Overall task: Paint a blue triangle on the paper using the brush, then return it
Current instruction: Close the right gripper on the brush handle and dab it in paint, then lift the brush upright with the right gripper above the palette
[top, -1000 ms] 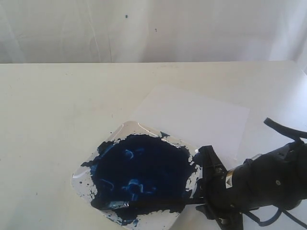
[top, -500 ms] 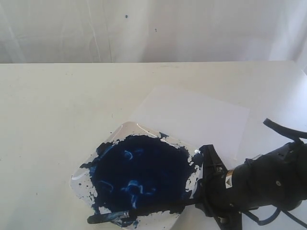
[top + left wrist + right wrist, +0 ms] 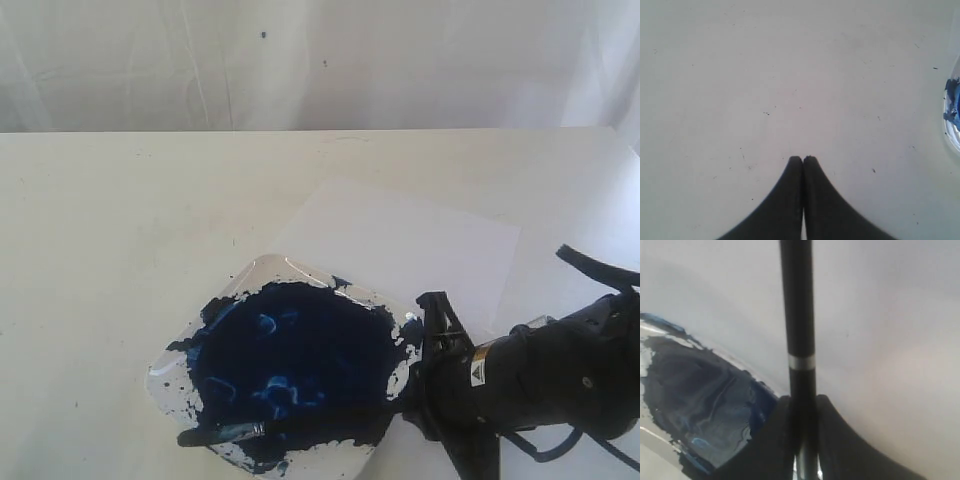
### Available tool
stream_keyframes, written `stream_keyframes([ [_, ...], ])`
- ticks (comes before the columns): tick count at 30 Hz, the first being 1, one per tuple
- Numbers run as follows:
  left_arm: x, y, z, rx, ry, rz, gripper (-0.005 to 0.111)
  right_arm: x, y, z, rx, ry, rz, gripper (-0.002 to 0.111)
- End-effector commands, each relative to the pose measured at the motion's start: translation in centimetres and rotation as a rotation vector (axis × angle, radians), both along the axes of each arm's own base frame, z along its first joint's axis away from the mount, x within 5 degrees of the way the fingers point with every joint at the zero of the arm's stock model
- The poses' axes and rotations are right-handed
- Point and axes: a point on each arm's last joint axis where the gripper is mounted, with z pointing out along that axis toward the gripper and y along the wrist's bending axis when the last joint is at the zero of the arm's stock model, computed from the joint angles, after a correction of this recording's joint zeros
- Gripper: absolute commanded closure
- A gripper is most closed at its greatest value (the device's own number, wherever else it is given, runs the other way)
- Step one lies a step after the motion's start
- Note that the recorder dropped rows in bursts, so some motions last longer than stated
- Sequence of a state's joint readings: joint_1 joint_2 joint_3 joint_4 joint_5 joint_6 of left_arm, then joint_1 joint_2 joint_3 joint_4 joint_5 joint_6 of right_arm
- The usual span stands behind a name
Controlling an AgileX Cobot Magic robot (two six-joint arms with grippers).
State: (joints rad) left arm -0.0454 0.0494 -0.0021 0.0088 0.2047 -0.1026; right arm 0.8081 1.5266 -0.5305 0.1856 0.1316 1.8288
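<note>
Black-handled brush [image 3: 300,424] is close to the near edge. It lies almost level and runs left to right, with the right gripper [image 3: 418,402] clamped on the handle end at the near right. The right wrist view shows it better: both fingers [image 3: 829,426] are squeezed against the handle [image 3: 797,315], just behind the pale band. The arm behind that gripper is a chunky black thing with a cable looping off to the right.

The bristle end sits at the near-left part of the clear tray [image 3: 163,372], right on the near edge of the big dark blue paint blob [image 3: 300,345]. Can't tell if the tip is pressing down or only skimming the paint. The blob covers most of the tray and has a few lighter blue swirls in it.

Just beyond the tray, far-right of it, is the paper [image 3: 420,238]. Its near-left corner is tucked up against the tray, and what shows of it is plain white.

Past that it's just cream table [image 3: 100,220], then a white cloth backdrop [image 3: 300,60].

The left gripper [image 3: 803,160] only shows up in its own camera. Its jaws are pressed together with nothing between them, above bare table, with a sliver of the tray's rim [image 3: 954,135] at the side.
</note>
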Motion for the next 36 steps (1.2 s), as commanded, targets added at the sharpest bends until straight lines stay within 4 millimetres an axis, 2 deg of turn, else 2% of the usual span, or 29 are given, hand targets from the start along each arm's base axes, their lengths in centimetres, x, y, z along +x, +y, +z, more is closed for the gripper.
stream_keyframes([
  [1,0.0,0.0,-0.1,-0.006,0.005,-0.003,0.107,0.5,0.0,1.2,0.060,-0.062,-0.024,0.105],
  [8,0.0,0.0,-0.1,-0.006,0.005,-0.003,0.107,1.6,-1.2,3.6,0.132,-0.179,-0.062,0.105],
  [14,0.0,0.0,-0.1,-0.006,0.005,-0.003,0.107,3.4,-2.8,7.1,0.107,-0.561,0.072,0.105],
  [17,0.0,0.0,-0.1,-0.006,0.005,-0.003,0.107,3.9,-3.4,9.1,-0.029,-0.843,0.242,0.105],
  [22,0.0,0.0,-0.1,-0.006,0.005,-0.003,0.107,3.9,-3.9,12.2,-0.470,-1.339,0.579,0.105],
  [28,0.0,0.0,-0.1,-0.006,0.005,-0.003,0.107,3.3,-4.1,13.8,-0.742,-1.542,0.756,0.108],
  [33,0.0,0.0,-0.1,-0.006,0.005,-0.003,0.107,2.7,-3.2,14.0,-0.828,-1.674,0.934,0.108],
  [36,0.0,0.0,-0.1,-0.006,0.005,-0.003,0.107,2.6,-2.8,14.6,-0.852,-1.748,0.971,0.108],
])
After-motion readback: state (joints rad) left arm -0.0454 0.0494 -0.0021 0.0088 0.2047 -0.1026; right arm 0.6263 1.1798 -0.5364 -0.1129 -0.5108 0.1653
